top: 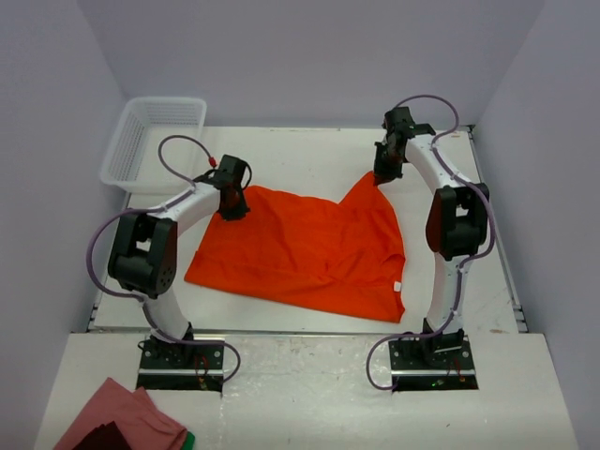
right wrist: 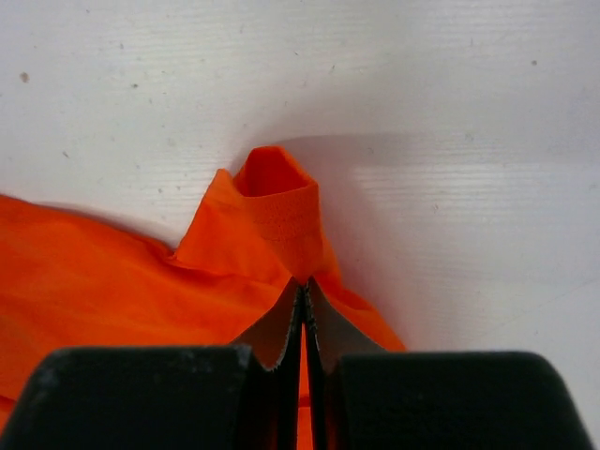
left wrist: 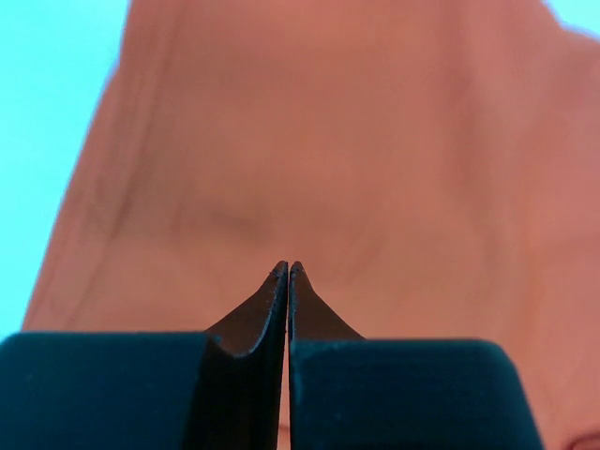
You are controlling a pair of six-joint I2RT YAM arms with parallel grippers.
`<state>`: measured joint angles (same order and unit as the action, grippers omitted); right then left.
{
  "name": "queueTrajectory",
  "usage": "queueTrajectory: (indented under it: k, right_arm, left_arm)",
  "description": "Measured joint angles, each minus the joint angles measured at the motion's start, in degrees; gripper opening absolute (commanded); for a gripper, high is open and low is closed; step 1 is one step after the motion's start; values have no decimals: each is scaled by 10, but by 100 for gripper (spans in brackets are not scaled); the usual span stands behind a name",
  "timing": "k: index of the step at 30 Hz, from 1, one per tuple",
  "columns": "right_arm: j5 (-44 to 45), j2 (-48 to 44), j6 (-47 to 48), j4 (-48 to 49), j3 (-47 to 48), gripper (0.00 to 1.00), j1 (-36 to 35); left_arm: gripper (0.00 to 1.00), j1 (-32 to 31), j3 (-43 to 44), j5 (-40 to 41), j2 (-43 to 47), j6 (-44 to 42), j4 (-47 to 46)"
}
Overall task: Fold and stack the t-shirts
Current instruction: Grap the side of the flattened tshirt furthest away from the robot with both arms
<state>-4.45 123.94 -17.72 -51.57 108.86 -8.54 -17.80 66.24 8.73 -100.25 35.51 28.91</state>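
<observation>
Left gripper (left wrist: 288, 269) shows its two fingers pressed flat together, tips down on orange-red cloth; whether any fabric is caught between them cannot be told. In the top view it sits at the shirt's 10 o'clock corner. Right gripper (right wrist: 302, 286) is clamped narrow on a hemmed corner of the same cloth, a strip of orange showing between the jaws and a small folded peak standing just past the tips; from above it is at the shirt's 1 o'clock point, that corner pulled up into a peak. Nearest the camera, at 7 o'clock on the front ledge beside the left arm's base, lies one crumpled heap of pink cloth (top: 117, 420) with a darker patch and a green bit at its edge. One t-shirt (top: 300, 248) lies spread and wrinkled across the middle of the white table (top: 281, 155), between the two arms, a small white tag (top: 397, 286) on its 4 o'clock edge. Farthest, at 10 o'clock, one white mesh basket (top: 155, 131) rests on the table's corner, well apart from the shirt.
</observation>
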Motion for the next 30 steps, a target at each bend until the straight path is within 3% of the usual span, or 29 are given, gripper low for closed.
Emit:
queueTrajectory:
  k: [4,16,18,19,21,30]
  right_arm:
    - [12,-29,1,13,-3,0,-4]
    - [21,-56,2,24,-52,0,-18]
    - [22,-61,2,28,-59,0,-22]
    - [22,-65,2,29,-63,0,-24]
    - [22,-73,2,31,-69,0,-28]
    - [35,-128,-2,54,-118,0,-64]
  left_arm:
    - [0,2,80,53,-46,1,25]
    - [17,49,247,102,-116,-9,53]
    - [13,58,264,102,-139,-15,58]
    - [5,61,268,102,-149,-17,61]
    - [0,66,267,101,-164,-21,68]
    - [0,69,204,94,-168,-22,65]
